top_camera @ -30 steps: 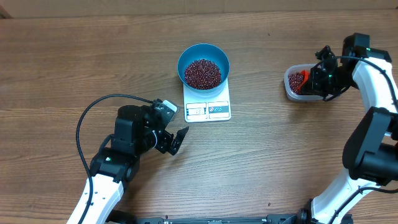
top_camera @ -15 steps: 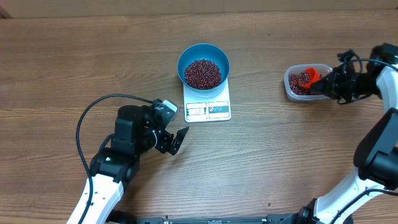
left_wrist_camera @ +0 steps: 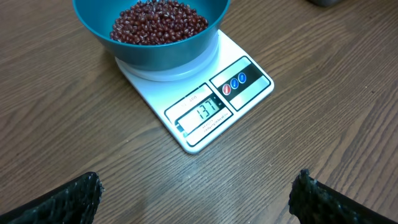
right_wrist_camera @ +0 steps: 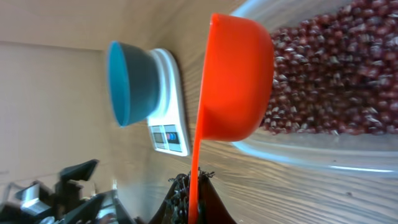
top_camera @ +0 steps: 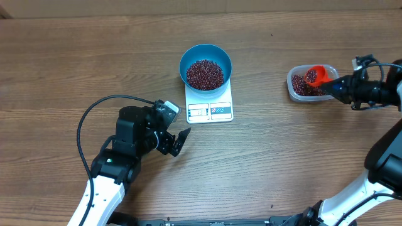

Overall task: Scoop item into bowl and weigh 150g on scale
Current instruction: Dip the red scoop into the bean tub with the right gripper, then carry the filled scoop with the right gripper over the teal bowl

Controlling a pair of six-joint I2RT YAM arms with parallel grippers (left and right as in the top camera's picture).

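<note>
The light blue bowl (top_camera: 205,66) holds a heap of dark red beans (top_camera: 205,74) and stands on the white scale (top_camera: 210,108). In the left wrist view the bowl (left_wrist_camera: 158,53) and scale (left_wrist_camera: 208,102) lie ahead, and the display shows 137. My left gripper (top_camera: 179,141) (left_wrist_camera: 198,190) rests open over bare wood, below and left of the scale. My right gripper (top_camera: 339,89) (right_wrist_camera: 194,186) is shut on the thin handle of an orange scoop (top_camera: 315,76) (right_wrist_camera: 233,81). The scoop holds a few beans and hovers over the clear tub (top_camera: 296,92) of beans (right_wrist_camera: 329,81).
A black cable (top_camera: 94,113) loops left of my left arm. The tub sits near the table's right side, apart from the scale. Bare wood lies between scale and tub.
My right arm has swung out to the right and turned. The orange scoop has come up out of the tub's beans and now sits higher over the tub. The left arm is still.
</note>
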